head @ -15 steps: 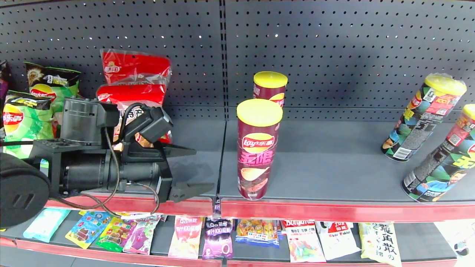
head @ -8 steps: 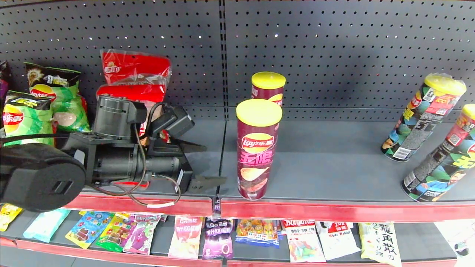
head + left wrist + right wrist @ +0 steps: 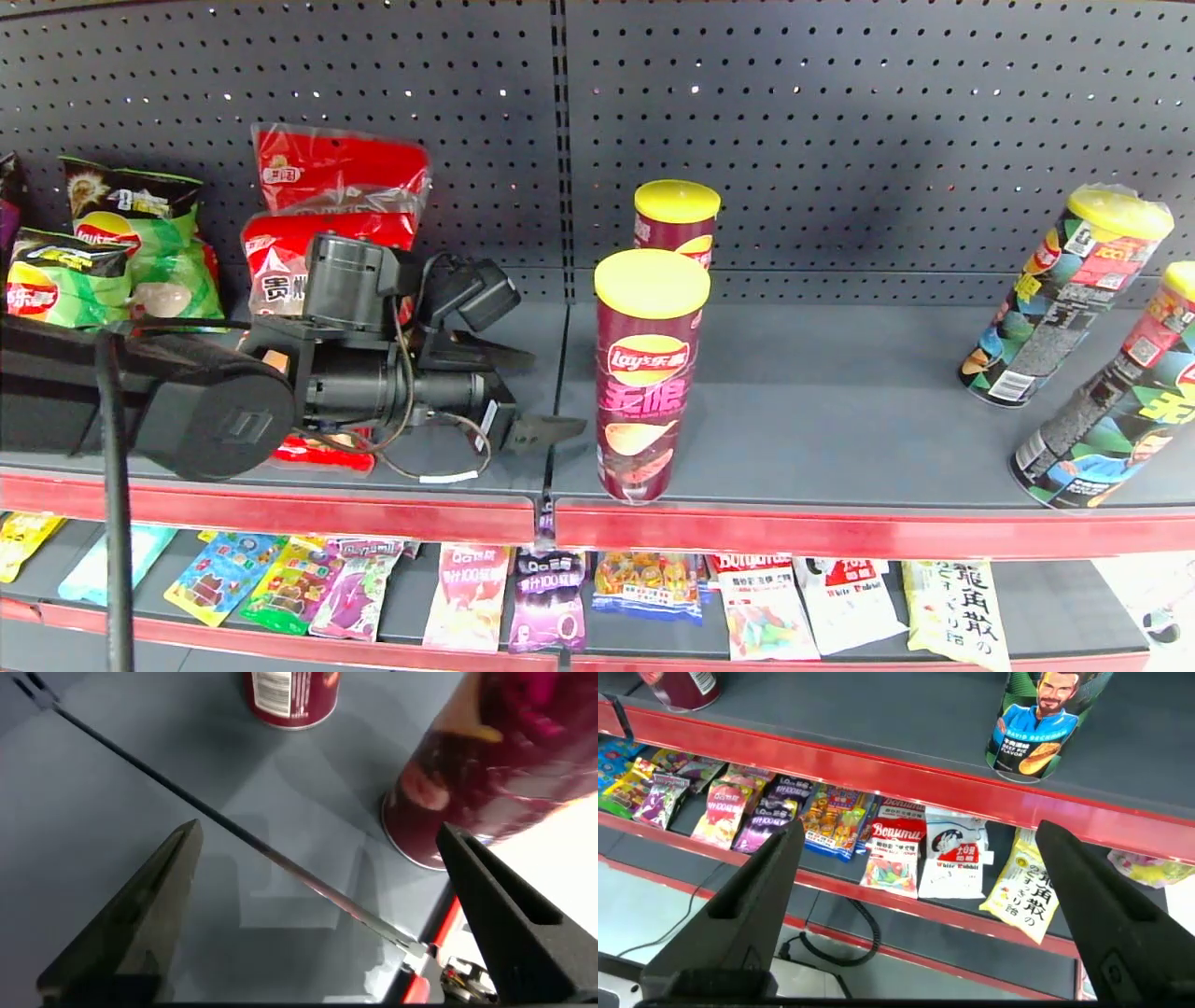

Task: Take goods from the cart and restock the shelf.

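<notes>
The maroon cardboard chip tube with yellow lid (image 3: 651,373) stands upright at the grey shelf's (image 3: 840,411) front edge, at three o'clock from my left gripper (image 3: 558,392), whose fingers are spread wide and empty. My right gripper (image 3: 918,833) is likewise. I judge the tube light, stiff, slick and tippy, so I'd clasp it mid-body. A twin tube (image 3: 677,219) stands behind.

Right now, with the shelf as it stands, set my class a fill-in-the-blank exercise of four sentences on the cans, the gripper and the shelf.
1. The front maroon can and the rear maroon can each have a ____ lid.
2. The left gripper is ____, with nothing between its fingers.
3. In the head view, the left gripper is to the ____ of the front maroon can.
4. The shelf has a front edge strip coloured ____.

Missing words: yellow; open; left; red.
</notes>
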Robot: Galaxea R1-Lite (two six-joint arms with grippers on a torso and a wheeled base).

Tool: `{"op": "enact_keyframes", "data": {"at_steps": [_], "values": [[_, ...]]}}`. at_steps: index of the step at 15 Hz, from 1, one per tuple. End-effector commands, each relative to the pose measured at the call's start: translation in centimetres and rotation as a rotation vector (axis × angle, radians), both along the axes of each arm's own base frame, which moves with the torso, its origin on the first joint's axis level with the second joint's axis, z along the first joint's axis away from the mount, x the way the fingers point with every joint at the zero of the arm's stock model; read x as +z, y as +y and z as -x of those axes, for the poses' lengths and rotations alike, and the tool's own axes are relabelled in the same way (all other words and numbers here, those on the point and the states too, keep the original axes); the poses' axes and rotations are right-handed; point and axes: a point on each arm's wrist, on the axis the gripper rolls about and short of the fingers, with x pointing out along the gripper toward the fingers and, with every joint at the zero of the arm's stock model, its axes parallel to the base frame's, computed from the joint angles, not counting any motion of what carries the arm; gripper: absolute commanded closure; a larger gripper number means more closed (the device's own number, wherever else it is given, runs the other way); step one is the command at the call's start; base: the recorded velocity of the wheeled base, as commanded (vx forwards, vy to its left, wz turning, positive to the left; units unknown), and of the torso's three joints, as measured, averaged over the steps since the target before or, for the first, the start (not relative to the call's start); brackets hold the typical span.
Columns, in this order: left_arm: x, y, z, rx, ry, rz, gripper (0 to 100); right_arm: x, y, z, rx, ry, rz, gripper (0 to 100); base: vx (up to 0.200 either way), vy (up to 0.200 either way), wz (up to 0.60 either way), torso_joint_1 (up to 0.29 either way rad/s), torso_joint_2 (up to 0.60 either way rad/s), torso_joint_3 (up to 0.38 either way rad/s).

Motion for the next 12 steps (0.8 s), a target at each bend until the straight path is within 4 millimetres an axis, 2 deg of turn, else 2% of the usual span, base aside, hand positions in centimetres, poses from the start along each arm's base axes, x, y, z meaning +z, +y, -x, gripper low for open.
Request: {"op": "enact_keyframes", "data": {"at_steps": [1,12], "values": [[-0.5,-0.3,-0.3,-0.003,0.012,-0.006,0,0.1,0.0,-0.1,-0.001,0.002,0.001,0,0.0,0.0,0.0,0.0,0.0,0.0],[-0.8,-1.6,-0.8,-0.031,0.011,-0.003,0,0.2,0.0,-0.1,-0.002,-0.001,0.0,0,0.0,0.0,0.0,0.0,0.0,0.0]]}}
